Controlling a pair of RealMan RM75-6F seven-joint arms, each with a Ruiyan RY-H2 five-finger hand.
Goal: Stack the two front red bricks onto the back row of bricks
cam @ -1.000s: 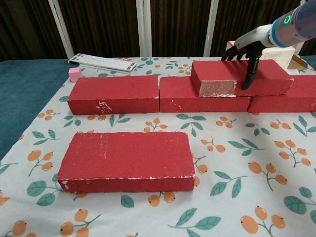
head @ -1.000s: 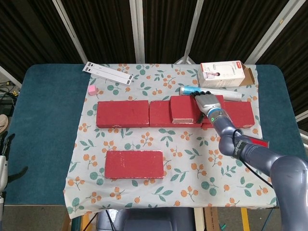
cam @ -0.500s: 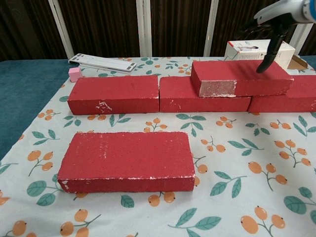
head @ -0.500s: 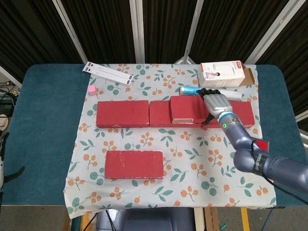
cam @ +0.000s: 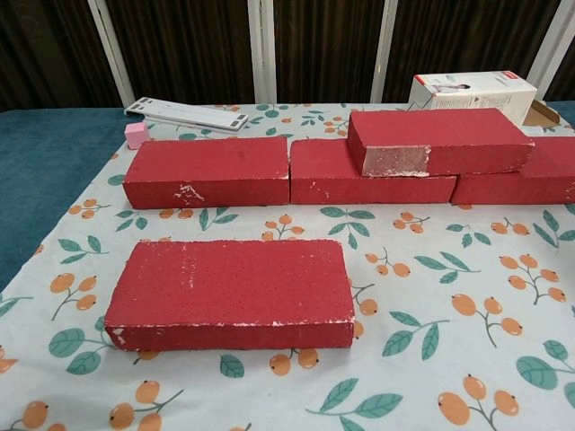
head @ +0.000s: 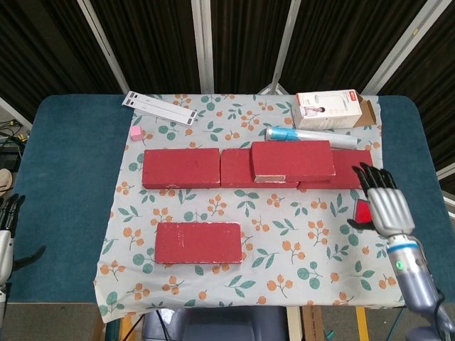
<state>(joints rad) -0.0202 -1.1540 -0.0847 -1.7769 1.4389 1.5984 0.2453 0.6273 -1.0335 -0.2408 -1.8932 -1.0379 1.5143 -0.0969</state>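
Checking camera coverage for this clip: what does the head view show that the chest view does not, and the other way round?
Only the head view shows the right hand, open and off the bricks, the left hand at the table's edge, and a blue-capped tube. The chest view adds no thing of its own, only the stacked brick's chipped front face. Both show the front brick, the back row, the white box, the pink cube and the white strip.

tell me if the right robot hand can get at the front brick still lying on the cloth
Probably yes. The right robot hand is open and holds nothing, and the front brick lies alone on the cloth with nothing on it or between them. It sits well to the left, though, so it would be a long reach across.
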